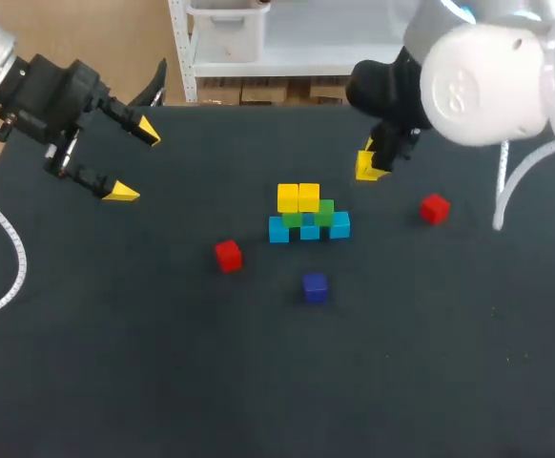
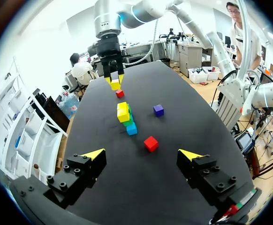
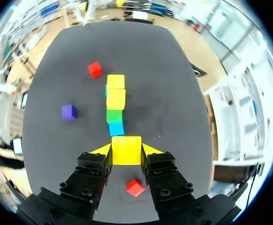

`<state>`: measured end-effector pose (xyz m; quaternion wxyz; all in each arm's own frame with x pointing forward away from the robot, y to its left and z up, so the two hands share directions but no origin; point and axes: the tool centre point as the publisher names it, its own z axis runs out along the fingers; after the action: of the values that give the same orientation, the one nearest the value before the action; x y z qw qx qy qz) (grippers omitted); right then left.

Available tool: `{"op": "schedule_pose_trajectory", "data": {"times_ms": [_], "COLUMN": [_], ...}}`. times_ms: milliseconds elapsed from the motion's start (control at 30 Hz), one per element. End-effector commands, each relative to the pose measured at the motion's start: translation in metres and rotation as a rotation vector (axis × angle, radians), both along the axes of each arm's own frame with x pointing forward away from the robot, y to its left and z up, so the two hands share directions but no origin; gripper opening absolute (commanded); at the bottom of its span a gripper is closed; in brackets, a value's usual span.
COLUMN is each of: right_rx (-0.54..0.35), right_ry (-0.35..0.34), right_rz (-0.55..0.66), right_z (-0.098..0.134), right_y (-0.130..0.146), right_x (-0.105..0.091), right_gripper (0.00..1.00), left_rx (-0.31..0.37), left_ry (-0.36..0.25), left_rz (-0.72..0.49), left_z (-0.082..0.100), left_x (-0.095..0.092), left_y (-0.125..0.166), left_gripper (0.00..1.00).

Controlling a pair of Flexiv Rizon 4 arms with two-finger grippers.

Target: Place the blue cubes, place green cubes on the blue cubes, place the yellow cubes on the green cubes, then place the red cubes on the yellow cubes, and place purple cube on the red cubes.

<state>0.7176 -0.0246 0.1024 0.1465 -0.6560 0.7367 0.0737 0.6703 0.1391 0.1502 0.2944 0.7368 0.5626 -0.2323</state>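
Half-built cube stack (image 1: 308,215) on a black table (image 1: 115,382), with another yellow cube in the right gripper.

Well to the left of the stack and farther from the robot, the left gripper (image 1: 134,162) hangs over the table with its yellow-tipped fingers spread wide and nothing between them. The left red cube (image 1: 227,255) lies alone on the table, near the stack's front left corner. The stack has a bottom row of light blue cubes (image 1: 277,230), two green cubes (image 1: 324,212) on them and two yellow cubes (image 1: 298,197) on top. A small purple cube (image 1: 315,286) sits apart, in front of the stack. Behind the stack to the right, the right gripper (image 3: 126,153) clamps a loose yellow cube (image 3: 125,146) from both sides. The right red cube (image 1: 435,208) lies to the stack's right, under that gripper.
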Motion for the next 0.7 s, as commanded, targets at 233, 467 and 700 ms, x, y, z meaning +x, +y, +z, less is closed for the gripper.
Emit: {"op": "schedule_pose_trajectory", "data": {"times_ms": [233,467,700], "right_rx": [0.13,0.114,0.094], "right_ry": [-0.08,-0.043,-0.015], "right_rz": [-0.58,-0.484,-0.373], "right_z": [-0.009,-0.01,-0.008], "right_y": [0.007,0.011,0.006], "right_x": [-0.012,-0.015,-0.017], "right_gripper": [0.0,0.0,0.0], "left_rx": [-0.002,-0.002,-0.002], "left_ry": [-0.004,-0.004,-0.004], "left_rz": [-0.001,-0.001,-0.001], "left_z": [-0.001,-0.001,-0.001], "left_x": [0.0,0.0,0.0], "left_y": [0.0,0.0,0.0], "left_gripper": [1.0,1.0,1.0]}}
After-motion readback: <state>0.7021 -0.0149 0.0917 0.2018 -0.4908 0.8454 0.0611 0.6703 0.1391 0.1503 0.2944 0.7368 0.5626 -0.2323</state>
